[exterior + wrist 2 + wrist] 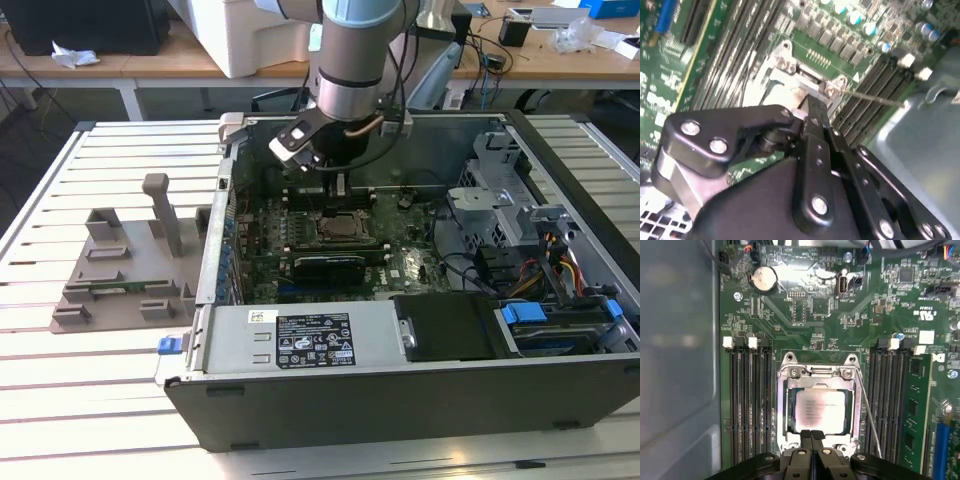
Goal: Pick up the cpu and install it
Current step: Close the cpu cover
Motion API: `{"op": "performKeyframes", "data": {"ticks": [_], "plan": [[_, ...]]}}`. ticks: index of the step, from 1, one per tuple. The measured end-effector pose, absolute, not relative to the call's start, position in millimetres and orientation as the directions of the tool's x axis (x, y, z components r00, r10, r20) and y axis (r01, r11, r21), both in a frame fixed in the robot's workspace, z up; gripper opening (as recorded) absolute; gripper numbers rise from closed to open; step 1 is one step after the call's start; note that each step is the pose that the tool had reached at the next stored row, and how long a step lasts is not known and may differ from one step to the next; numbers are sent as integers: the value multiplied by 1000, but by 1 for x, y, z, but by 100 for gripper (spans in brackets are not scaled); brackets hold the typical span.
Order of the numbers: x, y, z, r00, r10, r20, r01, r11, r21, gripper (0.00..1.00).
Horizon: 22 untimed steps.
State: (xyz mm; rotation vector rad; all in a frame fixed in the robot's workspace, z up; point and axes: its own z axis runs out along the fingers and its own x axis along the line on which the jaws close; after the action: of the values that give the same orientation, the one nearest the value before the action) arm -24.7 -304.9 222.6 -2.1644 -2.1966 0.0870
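Observation:
The cpu, a small square chip with a silvery top plate, lies flat inside the metal socket frame on the green motherboard. My gripper hangs just above the socket's edge, its two black fingertips pressed together with nothing between them. In the second wrist view the gripper points down at the socket frame. In the exterior view the gripper is inside the open computer case, right over the socket.
A thin socket lever runs along one side of the frame. Memory slots flank the socket. The case wall, drive bay and cables surround the board. A grey plastic holder tray sits on the slatted table at the exterior view's left.

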Motion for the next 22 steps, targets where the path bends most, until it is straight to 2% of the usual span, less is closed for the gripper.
{"op": "performKeyframes", "data": {"ticks": [2,5,8,14,22], "plan": [[-9,-305,223,-15,1000,1,994,15,-108,11],[5,-306,223,-15,1000,2,992,15,-128,11],[5,-306,227,-15,1000,3,992,15,-129,11],[5,-306,261,-15,1000,2,992,15,-128,11],[5,-306,263,-15,1000,1,992,15,-128,11]]}}
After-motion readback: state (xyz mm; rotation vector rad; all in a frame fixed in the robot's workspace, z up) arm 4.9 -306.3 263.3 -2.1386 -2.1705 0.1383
